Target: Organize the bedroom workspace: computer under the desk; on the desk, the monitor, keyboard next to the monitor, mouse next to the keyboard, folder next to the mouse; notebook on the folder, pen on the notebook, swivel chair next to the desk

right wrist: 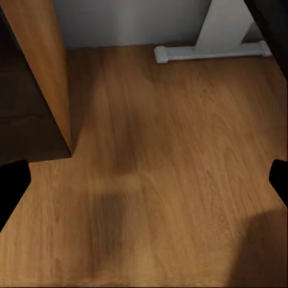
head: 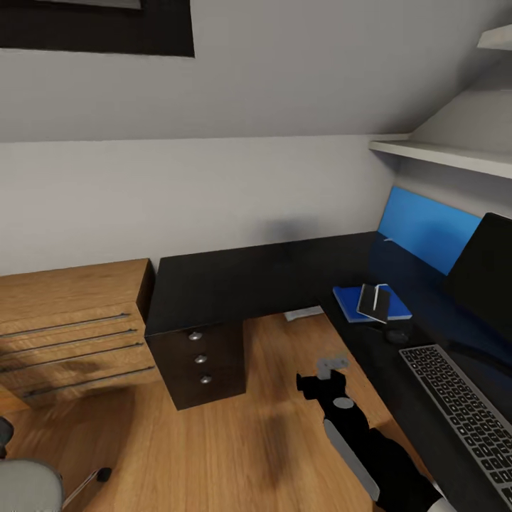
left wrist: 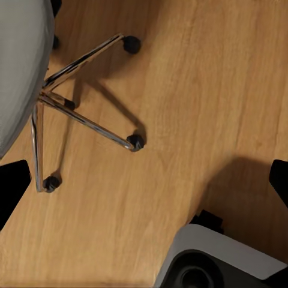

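nearest the head camera, the right gripper (head: 331, 366) hangs low over bare wood floor just in front of the desk (head: 270, 274). both wrist views show dark fingertips at opposite frame edges, so i judge both pincers wide and holding nothing.

left of the desk, well apart from it, sits the swivel chair (head: 25, 483), its chrome base (left wrist: 66, 114) under the left wrist camera; it is not yet beside the desk.

on the desk lies the folder (head: 352, 302), with the notebook (head: 373, 302) on it and the pen (head: 384, 293) apparently on top. just beside them is the mouse (head: 397, 336), then the keyboard (head: 462, 409), with the monitor (head: 487, 274) behind. by my reading only the chair is left.
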You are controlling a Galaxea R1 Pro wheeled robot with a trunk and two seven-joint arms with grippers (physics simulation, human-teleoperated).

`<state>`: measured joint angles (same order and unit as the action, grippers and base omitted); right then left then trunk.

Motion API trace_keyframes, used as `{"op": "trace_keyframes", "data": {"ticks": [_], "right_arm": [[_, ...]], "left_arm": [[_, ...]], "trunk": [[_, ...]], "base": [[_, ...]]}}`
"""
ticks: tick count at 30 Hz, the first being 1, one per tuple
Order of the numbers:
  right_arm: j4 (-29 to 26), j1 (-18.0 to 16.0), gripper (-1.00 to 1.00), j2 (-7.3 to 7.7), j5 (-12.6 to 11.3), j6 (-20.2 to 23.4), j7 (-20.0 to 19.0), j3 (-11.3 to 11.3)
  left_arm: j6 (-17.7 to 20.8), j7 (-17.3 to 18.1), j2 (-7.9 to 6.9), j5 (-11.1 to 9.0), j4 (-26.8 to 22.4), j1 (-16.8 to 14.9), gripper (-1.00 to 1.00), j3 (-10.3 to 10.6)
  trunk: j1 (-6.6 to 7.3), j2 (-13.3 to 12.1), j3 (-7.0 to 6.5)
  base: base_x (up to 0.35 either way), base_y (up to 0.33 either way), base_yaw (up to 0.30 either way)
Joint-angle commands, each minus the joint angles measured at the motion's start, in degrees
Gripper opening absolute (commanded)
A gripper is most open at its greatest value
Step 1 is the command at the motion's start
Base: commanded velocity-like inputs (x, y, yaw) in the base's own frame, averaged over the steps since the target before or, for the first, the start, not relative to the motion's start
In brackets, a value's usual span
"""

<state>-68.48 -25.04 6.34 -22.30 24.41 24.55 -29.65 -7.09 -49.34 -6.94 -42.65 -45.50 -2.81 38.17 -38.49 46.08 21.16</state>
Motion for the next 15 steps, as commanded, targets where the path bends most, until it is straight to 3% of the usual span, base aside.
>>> {"op": "trace_keyframes", "data": {"ticks": [1, 3, 8, 9, 11, 15], "right_arm": [[1.5, 0.2, 1.00, 0.02, -0.5, -1.2, 1.0, -0.6], [5.3, 0.6, 1.00, -0.32, -0.5, -4.0, 1.5, -1.0], [20.1, 1.1, 1.00, -3.51, -0.4, -14.4, 2.2, -1.6], [25.6, 1.2, 1.00, -4.81, -0.3, -18.4, 2.3, -1.7], [31.0, 1.2, 1.00, -6.13, 0.0, -22.6, 2.3, -1.8], [46.3, 1.3, 1.00, -9.70, 1.9, -36.1, 2.4, -2.0]], "left_arm": [[-0.5, -0.3, -0.07, -0.6, 0.1, -0.1, 1.00, 0.4], [-0.5, -0.2, -0.01, -0.5, 0.6, -0.1, 1.00, 0.4], [-0.6, 1.8, 0.06, -0.2, 1.6, -0.1, 1.00, 0.4], [-0.6, 2.8, 0.07, 0.0, 1.8, -0.1, 1.00, 0.4], [-0.6, 3.7, 0.08, 0.2, 2.0, -0.1, 1.00, 0.4], [-0.6, 5.3, 0.13, 0.5, 3.4, -0.1, 1.00, 0.4]], "trunk": [[-0.01, 0.1, -0.02], [-0.01, 0.1, -0.21], [-0.01, 0.1, -0.66], [-0.01, 0.1, -0.75], [-0.01, 0.1, -0.93], [-0.01, 0.1, -1.29]], "base": [[-0.011, -0.007, 0.094], [-0.008, -0.005, 0.094], [-0.003, -0.002, 0.093], [-0.001, -0.001, 0.093], [-0.001, -0.001, 0.092], [0.000, 0.000, 0.094]]}}
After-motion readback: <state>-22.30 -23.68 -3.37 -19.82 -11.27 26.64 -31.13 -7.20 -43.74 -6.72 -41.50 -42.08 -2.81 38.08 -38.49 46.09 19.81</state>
